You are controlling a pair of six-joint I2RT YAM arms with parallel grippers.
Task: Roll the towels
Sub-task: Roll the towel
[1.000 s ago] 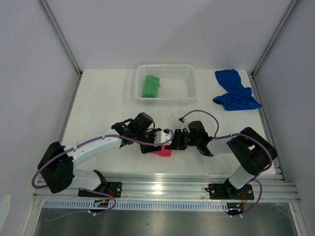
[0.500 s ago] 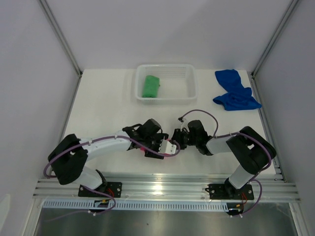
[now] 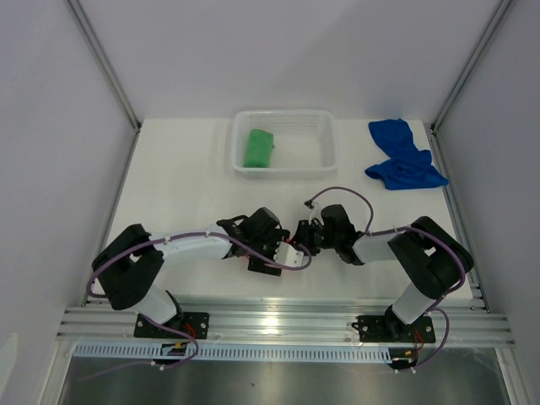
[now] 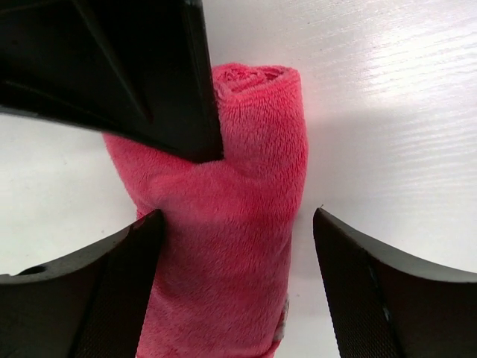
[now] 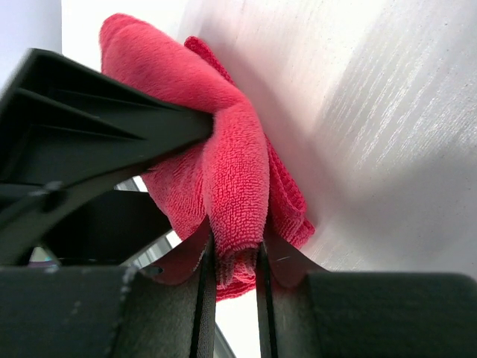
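A pink-red towel [image 4: 231, 253] lies rolled on the white table; in the top view the two grippers hide it. My left gripper [image 4: 237, 216] is open and straddles the roll: one finger [image 4: 112, 283] touches its side, the other [image 4: 395, 291] stands apart from it. My right gripper [image 5: 235, 242] is shut on a fold at the end of the same towel [image 5: 216, 127]. Both grippers meet near the table's front middle, left gripper [image 3: 288, 253] and right gripper [image 3: 302, 237]. The green towel [image 3: 259, 148] lies rolled in the basket. The blue towel [image 3: 403, 156] is crumpled at the back right.
A white slotted basket [image 3: 325, 152] stands at the back middle of the table. A metal rail [image 3: 287, 321] runs along the near edge by the arm bases. Grey walls close in both sides.
My left gripper has come down over the pink-red towel and opened wider, now covering it from above. The right gripper has stayed shut on the towel's end.
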